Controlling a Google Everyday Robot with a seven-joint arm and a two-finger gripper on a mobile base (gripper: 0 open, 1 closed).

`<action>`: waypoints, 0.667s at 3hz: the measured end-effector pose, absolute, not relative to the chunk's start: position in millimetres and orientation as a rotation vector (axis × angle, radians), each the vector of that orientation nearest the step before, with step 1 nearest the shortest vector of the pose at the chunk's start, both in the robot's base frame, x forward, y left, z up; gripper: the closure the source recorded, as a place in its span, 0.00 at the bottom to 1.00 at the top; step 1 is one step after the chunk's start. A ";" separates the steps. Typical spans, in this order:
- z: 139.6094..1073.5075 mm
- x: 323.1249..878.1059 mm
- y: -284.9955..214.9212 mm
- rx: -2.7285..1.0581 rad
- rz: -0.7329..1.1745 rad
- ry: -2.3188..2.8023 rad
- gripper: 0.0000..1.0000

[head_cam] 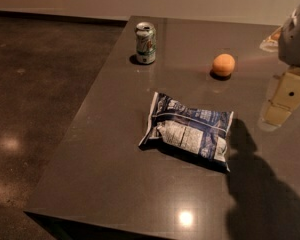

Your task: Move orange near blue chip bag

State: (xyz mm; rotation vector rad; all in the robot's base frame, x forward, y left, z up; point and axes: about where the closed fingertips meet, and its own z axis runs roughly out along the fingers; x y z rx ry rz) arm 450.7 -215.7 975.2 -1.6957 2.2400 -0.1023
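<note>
The orange (223, 64) sits on the dark table (115, 184) at the back, right of centre. The blue chip bag (188, 129) lies flat in the middle of the table, in front of the orange and a little to its left, with a clear gap between them. My gripper (284, 100) hangs at the right edge of the view above the table, to the right of the orange and somewhat nearer the front than it. It is apart from both things and holds nothing that I can see.
A green-and-silver soda can (145, 43) stands upright at the back left of the table. The orange-and-white thing at the back right is my gripper's other finger. The table's left edge drops to a dark polished floor (35, 109).
</note>
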 end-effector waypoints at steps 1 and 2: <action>964.4 480.6 -214.5 -1.645 -0.085 2.261 0.00; 949.7 509.7 -214.5 -1.598 -0.095 2.289 0.00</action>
